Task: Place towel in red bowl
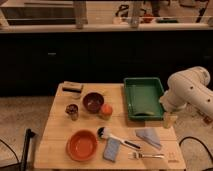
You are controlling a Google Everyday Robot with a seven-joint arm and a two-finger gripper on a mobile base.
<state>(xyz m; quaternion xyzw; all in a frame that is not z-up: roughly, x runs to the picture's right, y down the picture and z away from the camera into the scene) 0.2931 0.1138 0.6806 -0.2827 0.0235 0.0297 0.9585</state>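
Note:
The towel, a thin pale grey-blue folded cloth, lies flat on the wooden table near its front right. The red bowl sits empty at the front left of the table. My white arm reaches in from the right. The gripper hangs at the table's right edge, just beyond the green tray's near corner. It is a little behind and to the right of the towel, apart from it and holding nothing that I can see.
A green tray stands at the back right. A dark bowl, an orange fruit, a small cup and a dark block are at the left. A blue pad and a brush lie between bowl and towel, a fork in front of the towel.

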